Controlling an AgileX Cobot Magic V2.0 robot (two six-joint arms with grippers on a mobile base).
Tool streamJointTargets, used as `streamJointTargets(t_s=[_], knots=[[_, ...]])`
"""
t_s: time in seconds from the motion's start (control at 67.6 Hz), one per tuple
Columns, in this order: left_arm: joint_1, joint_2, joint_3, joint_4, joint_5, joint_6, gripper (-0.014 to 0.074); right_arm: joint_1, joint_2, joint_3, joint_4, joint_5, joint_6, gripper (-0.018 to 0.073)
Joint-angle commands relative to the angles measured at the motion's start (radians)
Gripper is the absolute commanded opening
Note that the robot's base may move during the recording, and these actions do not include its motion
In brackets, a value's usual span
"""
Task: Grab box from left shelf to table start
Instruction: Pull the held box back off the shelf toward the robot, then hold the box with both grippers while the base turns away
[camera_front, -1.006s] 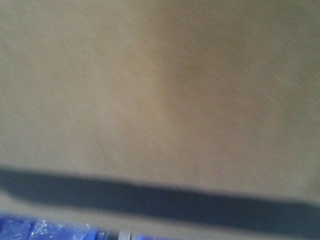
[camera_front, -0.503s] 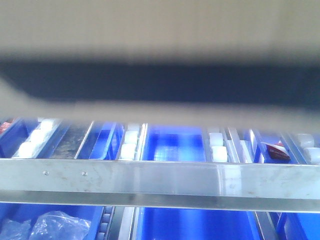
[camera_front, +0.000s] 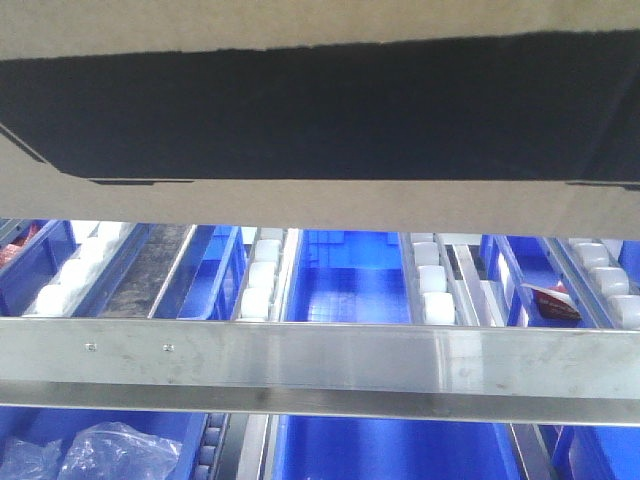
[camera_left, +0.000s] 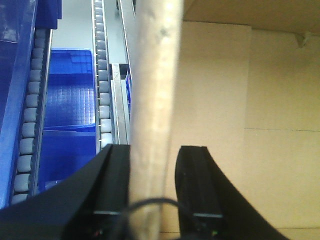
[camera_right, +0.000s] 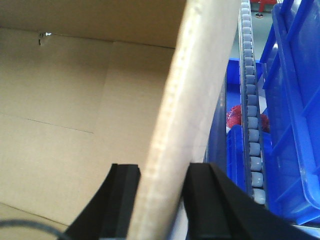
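Box (camera_front: 320, 115) wall pinched between left fingers (camera_left: 195, 185); opposite wall pinched between right fingers (camera_right: 206, 197)

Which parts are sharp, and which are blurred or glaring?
Front view: the box shows a dark but sharp black panel; the shelf rail shows pale glare. Left wrist view: the box wall in the left gripper is soft. Right wrist view: the wall in the right gripper is slightly soft too.

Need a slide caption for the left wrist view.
Left claw clamps a wall of the open box, one finger each side, beside a blue bin and roller track.
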Motion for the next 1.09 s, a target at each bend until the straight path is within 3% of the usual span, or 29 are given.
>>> streamJointTargets(t_s=[0.0,1.08], knots=[[-0.056,-0.025,-0.048,-0.149,-0.372,0.166,-0.0092,-0.001,0.03,-0.024,0.08,-0.188,-0.018,0.0057],[-0.056,-0.025,-0.048,-0.149,-0.372,0.166,-0.0092,-0.001,0.03,-0.024,0.08,-0.188,-0.018,0.0057]])
